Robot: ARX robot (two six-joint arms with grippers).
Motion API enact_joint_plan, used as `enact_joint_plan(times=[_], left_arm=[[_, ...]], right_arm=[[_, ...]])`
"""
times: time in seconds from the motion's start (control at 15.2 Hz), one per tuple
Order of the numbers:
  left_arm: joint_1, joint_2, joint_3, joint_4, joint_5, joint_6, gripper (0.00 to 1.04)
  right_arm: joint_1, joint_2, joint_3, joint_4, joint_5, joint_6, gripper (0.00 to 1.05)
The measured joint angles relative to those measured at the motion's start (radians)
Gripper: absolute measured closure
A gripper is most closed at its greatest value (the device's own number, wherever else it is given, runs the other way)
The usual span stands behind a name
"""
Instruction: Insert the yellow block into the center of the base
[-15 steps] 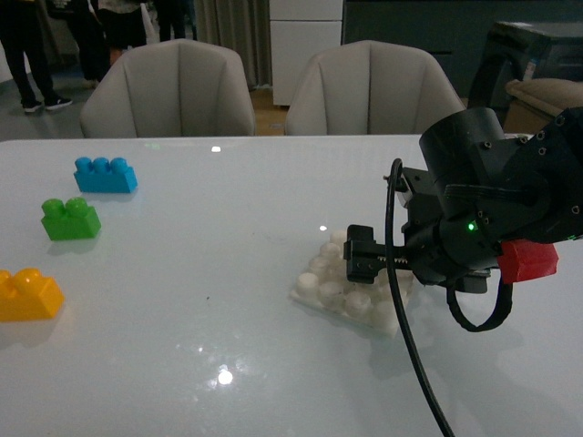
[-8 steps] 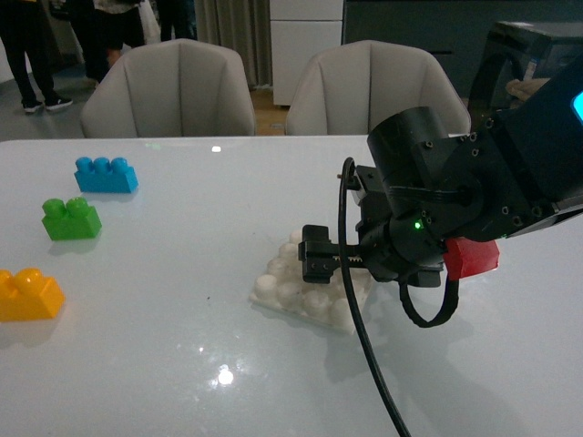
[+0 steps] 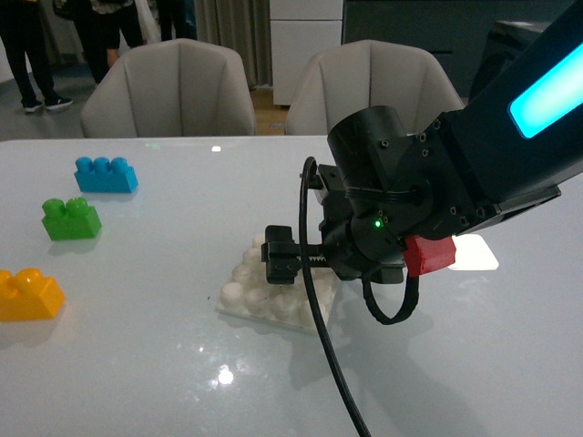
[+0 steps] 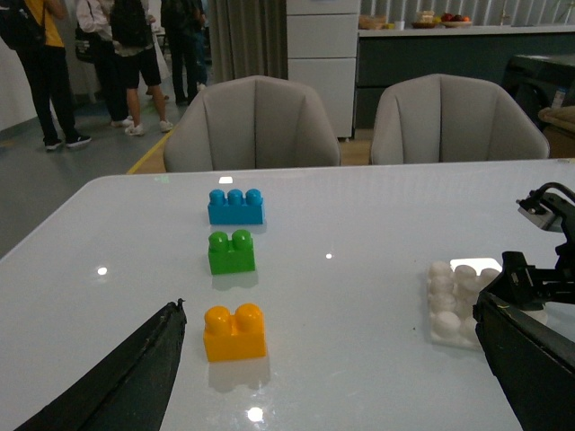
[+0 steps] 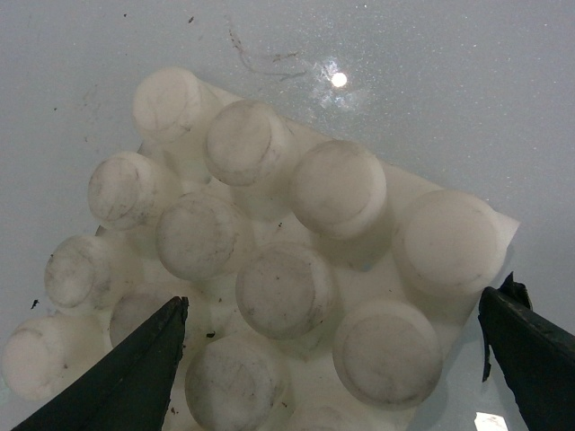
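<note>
Leftward across the glossy white worktop (image 3: 164, 273) the right pincer (image 3: 290, 262) and the base (image 3: 260, 296) have travelled together since a second ago, and they now sit near the middle of the front view. The bricks on the left have not stirred. We find the base a flat white plastic square with rounded studs, dull beside the worktop's shine, lying partly under the black pincer. The yellow block (image 3: 29, 294), a chunky orange-yellow brick with two domed studs, sits at the near left edge, well apart from the base. A green two-stud brick (image 3: 70, 218) and a longer blue brick (image 3: 106, 174) stand behind it.

From the left wrist we see the left pincer (image 4: 331, 310) with its black fingers spread wide and the three bricks on the worktop between them. The yellow block (image 4: 234, 330) stands upright just ahead, and the base (image 4: 452, 305) lies off by the other arm.

From the right wrist the base (image 5: 269, 260) fills the picture, with scuffed, smudged round studs on a thin plate. We see a dark finger at each side, and the pincer is wide open over the base. The base center (image 5: 225, 301) shows bare stud tops
</note>
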Motion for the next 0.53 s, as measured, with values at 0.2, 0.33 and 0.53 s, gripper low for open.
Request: enact_joint_plan(times=[0.2,0.33,0.53], left_arm=[[0.0,0.0,0.0,0.0,0.0,0.0,0.07],[0.0,0.0,0.0,0.0,0.0,0.0,0.07],[0.0,0.0,0.0,0.0,0.0,0.0,0.07]], right_arm=[[0.0,0.0,0.0,0.002,-0.01,-0.001,0.06],[-0.01,-0.015,-0.021,0.019,-0.025,0.0,0.06],[-0.036,-0.068,-0.076,0.049,-0.053,0.003,0.06]])
